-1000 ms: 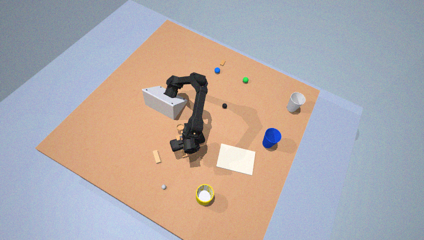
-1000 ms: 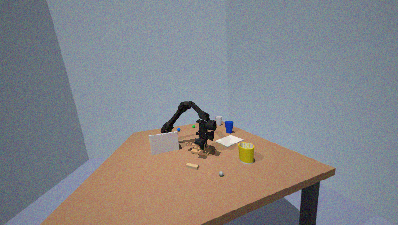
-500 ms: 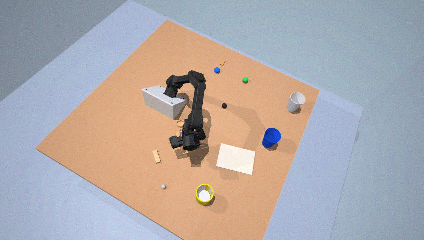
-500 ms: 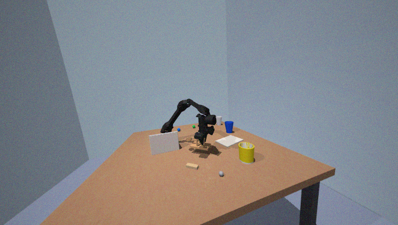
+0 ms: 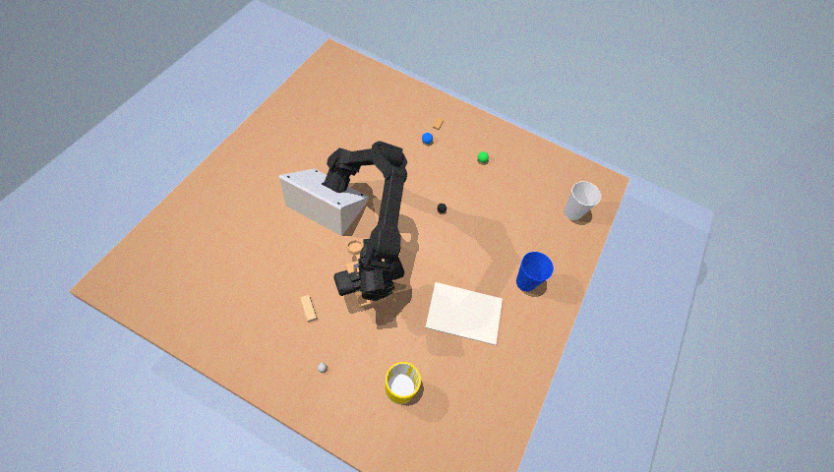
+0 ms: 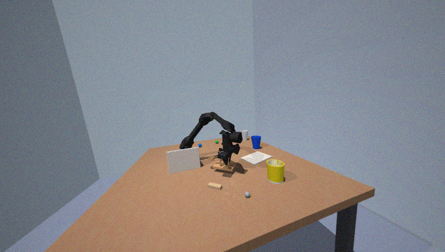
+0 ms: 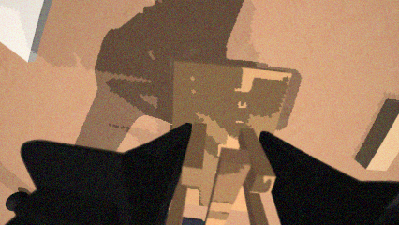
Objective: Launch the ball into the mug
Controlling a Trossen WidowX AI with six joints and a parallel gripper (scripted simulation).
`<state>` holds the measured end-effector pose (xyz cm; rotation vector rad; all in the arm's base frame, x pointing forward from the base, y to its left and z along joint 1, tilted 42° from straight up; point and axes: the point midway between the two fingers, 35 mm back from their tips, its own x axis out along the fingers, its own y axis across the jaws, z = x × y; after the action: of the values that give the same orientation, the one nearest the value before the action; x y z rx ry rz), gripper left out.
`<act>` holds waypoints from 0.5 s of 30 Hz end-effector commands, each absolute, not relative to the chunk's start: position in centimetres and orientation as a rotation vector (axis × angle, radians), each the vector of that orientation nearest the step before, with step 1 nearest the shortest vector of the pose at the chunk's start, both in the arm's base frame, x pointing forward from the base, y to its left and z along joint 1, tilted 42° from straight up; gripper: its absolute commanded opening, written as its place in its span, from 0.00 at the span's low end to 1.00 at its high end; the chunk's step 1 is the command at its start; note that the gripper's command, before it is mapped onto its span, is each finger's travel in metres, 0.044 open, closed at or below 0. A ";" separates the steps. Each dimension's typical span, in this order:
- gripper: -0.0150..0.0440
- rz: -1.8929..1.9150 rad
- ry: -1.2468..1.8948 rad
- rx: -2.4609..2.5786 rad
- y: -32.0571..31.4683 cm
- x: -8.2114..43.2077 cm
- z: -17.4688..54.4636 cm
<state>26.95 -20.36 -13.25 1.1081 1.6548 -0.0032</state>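
Observation:
The wooden catapult (image 5: 354, 247) (image 6: 215, 167) (image 7: 206, 94) is held just off the table under my arm, partly hidden in the top view. Its ring-shaped cup looks empty there and points toward the white box. My gripper (image 6: 225, 161) (image 7: 225, 133) points down and is shut on the catapult's two uprights, one finger outside each. The yellow mug (image 5: 402, 397) (image 6: 275, 172) stands upright at the front, open at the top. Loose balls lie on the table: grey (image 5: 322, 367) (image 6: 247, 195), black (image 5: 442, 207), and blue and green further back. Which one is the task's ball I cannot tell.
A white box (image 5: 313, 205) (image 6: 183, 160) stands by the arm's base. A small wooden block (image 5: 308, 309) (image 6: 214, 186) lies near the catapult. A white flat panel (image 5: 465, 314) (image 6: 256, 157), a blue cup (image 5: 533, 271) (image 6: 255, 142) and a white cup (image 5: 580, 202) are to the right.

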 end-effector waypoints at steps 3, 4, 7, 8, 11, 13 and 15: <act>0.25 -0.009 1.643 1.112 -20.0 27.2 -13.8; 0.25 -0.009 1.643 1.113 -19.8 27.2 -14.0; 0.25 -0.009 1.642 1.113 -19.5 27.2 -14.3; 0.25 -0.009 1.642 1.113 -19.4 27.2 -14.5; 0.25 -0.008 1.642 1.113 -19.1 27.2 -14.8; 0.25 -0.008 1.642 1.113 -18.9 27.2 -15.0; 0.25 -0.003 1.654 1.109 -19.0 27.0 -14.8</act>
<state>27.02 -18.92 -14.87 1.1111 1.6541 -0.0042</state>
